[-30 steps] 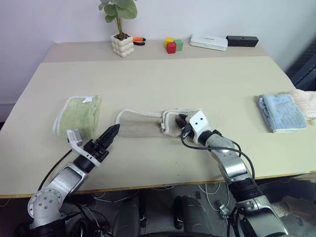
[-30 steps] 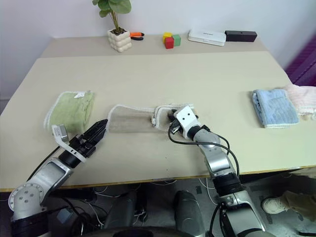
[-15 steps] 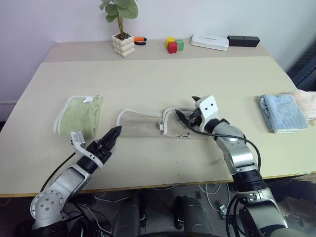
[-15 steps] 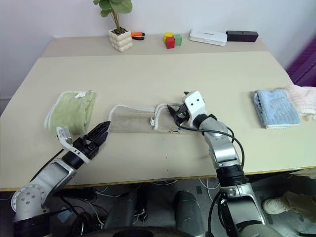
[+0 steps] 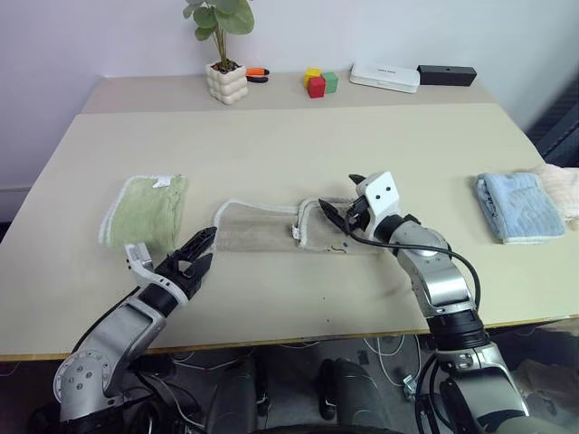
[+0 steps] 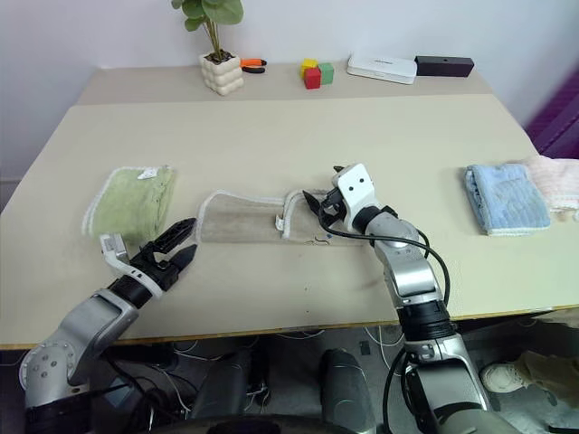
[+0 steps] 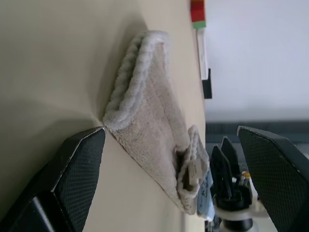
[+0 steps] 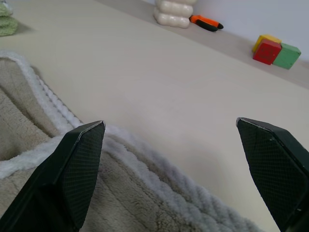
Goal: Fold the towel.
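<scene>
Towel [image 5: 271, 228] of beige terry cloth with whitish corded edging lies flat as a long strip near the middle of the pale tabletop [image 5: 298, 154], its right end doubled back over itself into a thicker fold with a small label showing at the fold's edge. It looks light, soft and limp, so it would probably sag and drape from any pinch point rather than hold a shape; the pile should give good friction, and the corded rim offers the firmest place to take hold, most likely at the two corners of one short end. The right gripper [image 5: 342, 212] hovers just above the doubled end with its two black fingers spread wide and nothing between them. The left gripper [image 5: 197, 252] sits low at about seven o'clock from the towel's left end, its fingers likewise apart and empty, pointing toward the nearest corner. A folded green towel [image 5: 149, 210] lies at nine o'clock, near that left end, so a sweep outward there has little margin. A folded light blue towel [image 5: 516, 205] rests well apart at three o'clock. Toward twelve o'clock the table is bare as far as a white potted plant [image 5: 223, 80] and coloured blocks [image 5: 317, 82]; the near edge at six o'clock leaves only a modest strip.
</scene>
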{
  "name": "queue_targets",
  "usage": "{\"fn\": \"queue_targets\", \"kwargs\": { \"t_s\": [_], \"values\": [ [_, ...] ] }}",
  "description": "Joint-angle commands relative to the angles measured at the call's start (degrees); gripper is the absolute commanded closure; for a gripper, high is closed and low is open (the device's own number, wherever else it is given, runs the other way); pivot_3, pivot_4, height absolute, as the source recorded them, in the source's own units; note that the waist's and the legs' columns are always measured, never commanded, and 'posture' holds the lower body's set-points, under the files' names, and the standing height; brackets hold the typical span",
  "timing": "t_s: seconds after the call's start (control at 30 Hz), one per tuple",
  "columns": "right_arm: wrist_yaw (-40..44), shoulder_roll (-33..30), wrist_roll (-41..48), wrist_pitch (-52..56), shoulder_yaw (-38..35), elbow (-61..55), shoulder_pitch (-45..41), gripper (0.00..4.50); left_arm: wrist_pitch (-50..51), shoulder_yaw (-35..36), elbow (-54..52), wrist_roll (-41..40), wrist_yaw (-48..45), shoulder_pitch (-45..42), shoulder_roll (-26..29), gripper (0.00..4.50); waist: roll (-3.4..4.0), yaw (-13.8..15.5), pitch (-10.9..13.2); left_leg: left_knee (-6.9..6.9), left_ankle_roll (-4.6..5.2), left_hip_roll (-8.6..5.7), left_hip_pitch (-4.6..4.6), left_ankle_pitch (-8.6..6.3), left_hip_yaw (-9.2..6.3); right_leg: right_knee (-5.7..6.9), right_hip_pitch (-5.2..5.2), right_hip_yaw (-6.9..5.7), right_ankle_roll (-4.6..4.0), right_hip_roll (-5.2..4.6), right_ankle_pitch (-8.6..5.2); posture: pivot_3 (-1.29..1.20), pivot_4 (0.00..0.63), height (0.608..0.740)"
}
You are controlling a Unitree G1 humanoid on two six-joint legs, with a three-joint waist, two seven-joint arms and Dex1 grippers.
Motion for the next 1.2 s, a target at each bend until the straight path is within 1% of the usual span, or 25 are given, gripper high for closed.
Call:
{"fn": "queue_targets", "kwargs": {
  "t_s": [0.03,0.1,0.23,0.37,0.43,0.47,0.6,0.63,0.7,0.83,0.97,1.03,1.13,1.2],
  "values": [
    [-0.6,0.5,-0.3,-0.9,0.2,-2.5,-0.5,0.06,-0.8,-2.8,-0.5,-2.0,4.0,-1.8,0.8,0.00,0.01,0.1,0.0,0.00,0.00,-0.01,0.00,0.00,-0.01,-0.02,0.00,-0.01,0.00,0.00,0.00,0.00,0.150,0.740],
    [-0.8,0.9,-0.4,-1.0,0.4,-2.4,-0.6,0.06,-0.8,-4.1,1.9,-1.5,5.9,-3.4,1.0,0.00,0.00,0.2,0.0,0.00,0.01,-0.03,0.00,0.00,-0.02,-0.05,-0.03,-0.02,-0.01,-0.02,0.00,0.00,0.150,0.740],
    [-1.0,1.1,-0.6,-0.8,0.4,-2.8,-0.6,0.06,-0.8,-5.8,4.3,-5.6,9.5,-5.7,1.4,0.00,0.01,0.1,0.0,0.00,0.02,-0.04,0.00,-0.01,-0.02,-0.08,0.05,-0.02,0.00,-0.02,0.00,0.00,0.150,0.740],
    [-1.2,1.0,-0.8,-0.7,0.1,-3.2,0.0,0.06,-0.6,-6.3,6.4,-6.7,10.0,-6.6,2.2,0.00,0.01,0.1,0.0,0.00,0.03,-0.06,-0.01,-0.01,-0.01,-0.07,0.07,-0.02,0.00,-0.02,0.00,0.00,0.150,0.740],
    [-1.4,1.0,-1.0,-0.6,0.1,-3.4,0.4,0.00,-0.9,-6.2,7.8,-6.5,10.1,-7.3,2.5,0.53,0.02,0.2,0.0,0.00,0.03,-0.07,-0.01,-0.01,-0.02,-0.07,0.07,-0.02,0.00,-0.01,0.00,0.00,0.150,0.740],
    [-1.4,1.0,-1.0,-0.6,0.1,-3.6,0.5,0.00,-0.9,-6.3,8.3,-6.6,10.1,-7.7,2.7,0.89,0.02,0.2,0.0,0.00,0.03,-0.07,-0.01,-0.01,-0.01,-0.08,0.07,-0.02,0.00,-0.01,0.00,0.00,0.150,0.740],
    [-1.8,0.9,-1.2,-0.7,0.0,-3.6,0.8,0.00,-0.3,-6.0,11.1,-6.2,9.3,-9.7,3.8,2.81,0.02,0.1,0.0,0.00,0.02,-0.07,-0.01,-0.01,-0.01,-0.08,0.05,-0.02,0.00,-0.01,0.00,0.00,0.150,0.740],
    [-1.8,0.8,-1.2,-0.7,0.0,-3.5,0.9,0.00,-0.3,-5.8,11.6,-6.1,9.0,-10.0,4.0,3.48,0.03,0.1,0.0,-0.02,0.02,-0.07,-0.02,-0.01,-0.02,-0.08,0.05,-0.02,0.00,-0.01,0.00,0.00,0.150,0.740],
    [-2.0,0.7,-1.4,-0.7,0.0,-3.5,1.1,0.00,0.1,-5.6,12.9,-5.3,8.2,-10.6,4.8,4.42,0.09,0.1,0.0,-0.03,0.01,-0.07,0.00,-0.01,-0.02,-0.08,0.04,-0.03,0.00,-0.01,0.00,0.00,0.150,0.740],
    [-2.0,0.7,-1.3,-0.5,-0.2,-3.7,1.3,0.00,1.4,-5.1,16.8,-2.5,5.0,-12.6,6.9,4.47,0.16,0.1,0.0,-0.04,0.01,-0.06,0.05,-0.01,-0.04,-0.11,-0.07,-0.04,-0.02,-0.01,0.01,0.00,0.150,0.740],
    [-1.9,0.1,-1.4,-0.4,-0.6,-3.5,1.3,0.00,3.0,-5.5,18.6,2.5,-2.0,-15.0,8.6,4.47,0.19,0.1,0.0,-0.07,0.00,-0.05,0.05,-0.01,-0.05,-0.16,-0.11,-0.05,-0.03,0.00,0.01,0.00,0.150,0.740],
    [-1.0,-1.1,-0.8,0.1,-1.6,-4.0,1.8,0.00,3.2,-6.1,16.7,6.6,-9.0,-16.6,9.2,4.47,0.21,0.1,0.0,-0.09,0.00,-0.05,0.04,-0.01,-0.04,-0.19,-0.12,-0.06,-0.04,0.00,0.02,0.00,0.150,0.740],
    [0.2,-3.5,0.5,1.2,-3.8,-4.3,2.3,0.00,5.4,-7.9,12.9,10.2,-16.7,-17.9,9.8,4.47,0.16,0.1,0.0,-0.20,0.00,-0.05,-0.09,-0.01,-0.04,-0.46,-0.15,-0.11,-0.11,0.01,0.09,0.00,0.150,0.740],
    [1.1,-5.6,0.8,1.2,-5.1,-4.4,2.8,0.00,4.9,-10.3,10.1,16.6,-23.6,-18.8,11.0,4.47,0.15,0.2,0.0,-0.29,0.00,-0.08,-0.28,-0.01,-0.01,-0.65,-0.17,-0.13,-0.11,0.01,0.11,0.00,0.150,0.740]
  ]
}}
